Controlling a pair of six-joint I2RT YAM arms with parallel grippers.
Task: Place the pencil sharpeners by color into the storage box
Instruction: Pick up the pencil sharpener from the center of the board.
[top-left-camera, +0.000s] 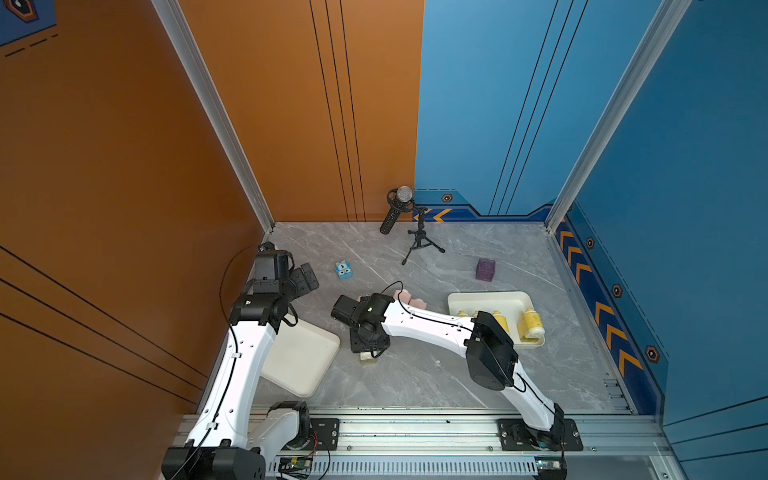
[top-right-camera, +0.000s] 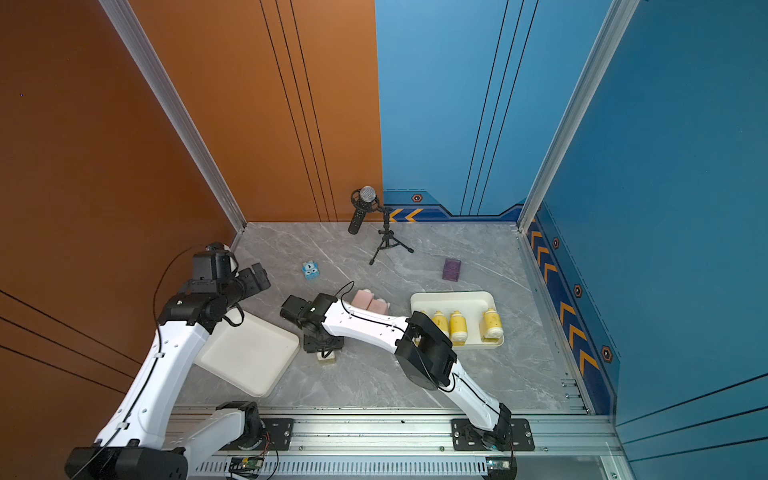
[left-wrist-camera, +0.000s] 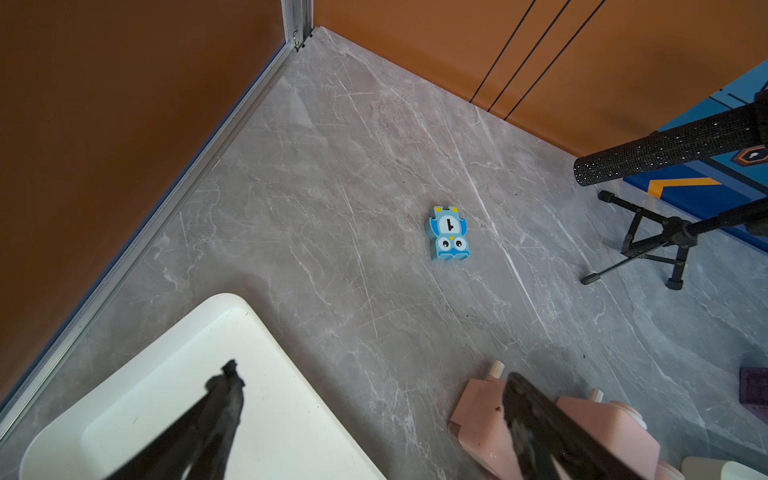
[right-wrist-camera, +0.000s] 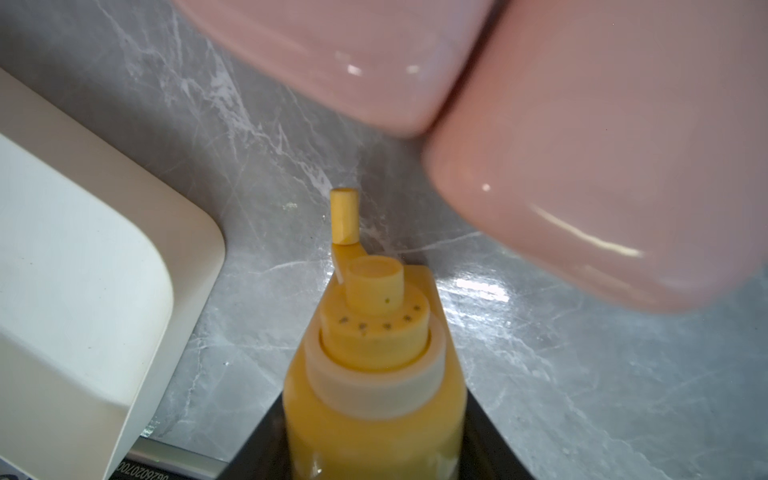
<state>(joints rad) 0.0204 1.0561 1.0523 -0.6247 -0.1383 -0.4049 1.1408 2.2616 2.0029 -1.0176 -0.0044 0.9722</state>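
My right gripper (right-wrist-camera: 374, 419) is shut on a yellow bottle-shaped pencil sharpener (right-wrist-camera: 374, 365), low over the table between the two cream storage boxes; in a top view only its pale end (top-left-camera: 368, 356) shows under the wrist. Two pink pencil sharpeners (top-left-camera: 409, 300) (right-wrist-camera: 602, 166) lie side by side just behind it. The right storage box (top-left-camera: 490, 298) holds several yellow sharpeners (top-right-camera: 457, 326). The left storage box (top-left-camera: 299, 357) has nothing in it. My left gripper (left-wrist-camera: 372, 388) hangs open above the left box's far corner, holding nothing.
A small blue cube with cartoon eyes (top-left-camera: 343, 270) lies at the back left of the table, and a dark purple cube (top-left-camera: 485, 269) at the back right. A microphone on a black tripod (top-left-camera: 419, 232) stands at the back middle. Walls close in the table.
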